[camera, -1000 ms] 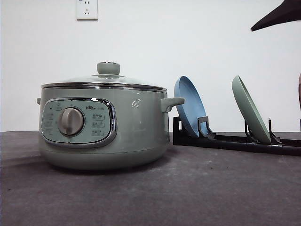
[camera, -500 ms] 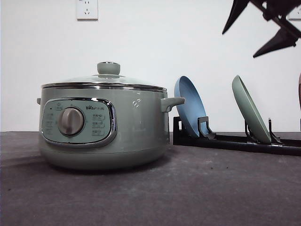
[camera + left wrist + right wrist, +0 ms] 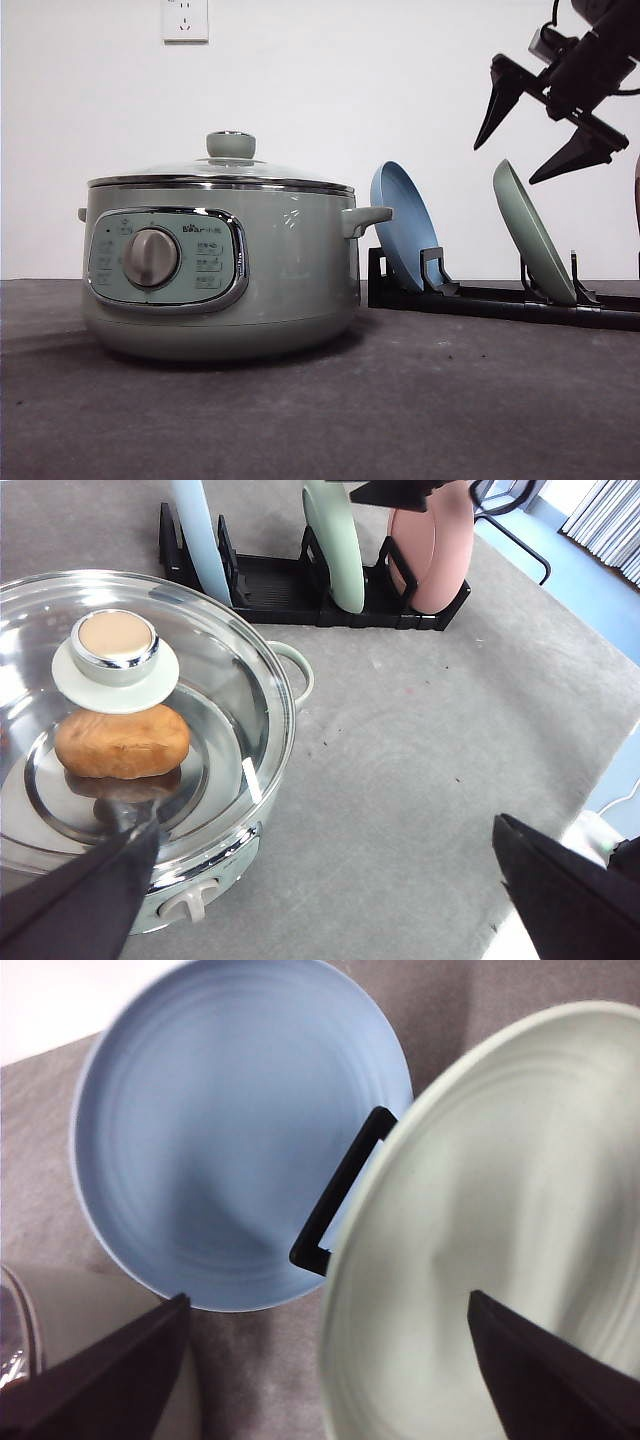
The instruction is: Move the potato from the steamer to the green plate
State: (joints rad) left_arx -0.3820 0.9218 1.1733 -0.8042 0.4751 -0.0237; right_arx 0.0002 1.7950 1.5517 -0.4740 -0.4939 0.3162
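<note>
Upper right, the right tool hung wide-splayed above the racked green plate, evidently to fetch it; potato lay lidded inside the steamer.

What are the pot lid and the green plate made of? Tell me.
Lid: clear glass, apparently; the potato shows through it and it glints. Its knob looks chrome-topped on pale green plastic or ceramic. Green plate: smooth matte, no glare; plastic or ceramic, cannot tell which.

The right gripper has descended from the upper edge of the front view toward the green plate; its jaws, spread apart, now hang just above the plate's rim.
</note>
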